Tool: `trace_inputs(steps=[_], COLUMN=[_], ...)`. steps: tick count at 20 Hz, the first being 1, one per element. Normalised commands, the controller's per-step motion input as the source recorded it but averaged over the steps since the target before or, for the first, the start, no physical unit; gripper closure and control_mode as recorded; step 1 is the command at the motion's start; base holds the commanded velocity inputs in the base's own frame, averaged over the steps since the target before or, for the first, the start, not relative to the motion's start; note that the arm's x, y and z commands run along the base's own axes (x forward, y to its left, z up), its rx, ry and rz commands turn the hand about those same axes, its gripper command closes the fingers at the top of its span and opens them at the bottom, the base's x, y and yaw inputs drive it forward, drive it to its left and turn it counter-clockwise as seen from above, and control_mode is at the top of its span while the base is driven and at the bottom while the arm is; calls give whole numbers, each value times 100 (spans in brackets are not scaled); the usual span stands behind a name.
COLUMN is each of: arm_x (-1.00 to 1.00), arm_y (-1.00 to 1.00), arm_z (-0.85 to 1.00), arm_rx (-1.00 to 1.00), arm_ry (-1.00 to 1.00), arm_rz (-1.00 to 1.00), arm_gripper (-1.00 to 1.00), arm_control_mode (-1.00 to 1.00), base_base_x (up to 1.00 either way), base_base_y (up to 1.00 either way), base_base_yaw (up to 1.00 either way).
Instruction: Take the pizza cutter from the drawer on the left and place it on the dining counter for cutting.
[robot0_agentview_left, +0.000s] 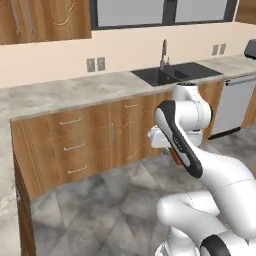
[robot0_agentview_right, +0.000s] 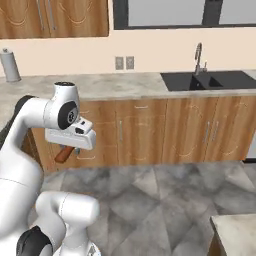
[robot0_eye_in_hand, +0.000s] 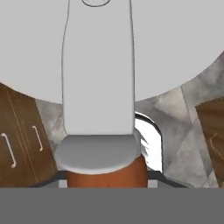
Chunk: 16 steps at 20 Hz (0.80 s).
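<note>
My gripper (robot0_agentview_right: 66, 150) is shut on the pizza cutter (robot0_agentview_right: 63, 154), held in the air in front of the wooden base cabinets. Its reddish-brown handle (robot0_agentview_left: 175, 157) sticks out below the white hand. In the hand view the handle (robot0_eye_in_hand: 105, 173) sits between the jaws at the bottom, and the cutter's pale grey wheel (robot0_eye_in_hand: 175, 43) spreads across the top. A stack of three drawers (robot0_agentview_left: 73, 146) with silver bar handles stands shut at the left. A corner of a beige stone top, likely the dining counter (robot0_agentview_right: 236, 233), shows at the lower right.
A stone worktop (robot0_agentview_left: 60, 92) runs along the wall with a black sink (robot0_agentview_left: 175, 74) and faucet (robot0_agentview_right: 198, 56). A dishwasher (robot0_agentview_left: 236, 105) stands at the right, and a paper towel roll (robot0_agentview_right: 9, 65) at the left. Grey tiled floor (robot0_agentview_right: 160, 200) lies open ahead.
</note>
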Motion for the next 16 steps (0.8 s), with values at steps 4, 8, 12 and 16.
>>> trace_inputs(steps=[4,8,12,16], arm_x=[0,0,0,0], arm_y=[0,0,0,0], arm_z=[0,0,0,0], arm_rx=[0,0,0,0], arm_ry=[0,0,0,0], arm_rz=[0,0,0,0], arm_gripper=[100,100,100,100], arm_control_mode=[100,100,100,100], base_base_x=[0,0,0,0], base_base_y=[0,0,0,7], base_base_yaw=[-96,-96,-97,-96])
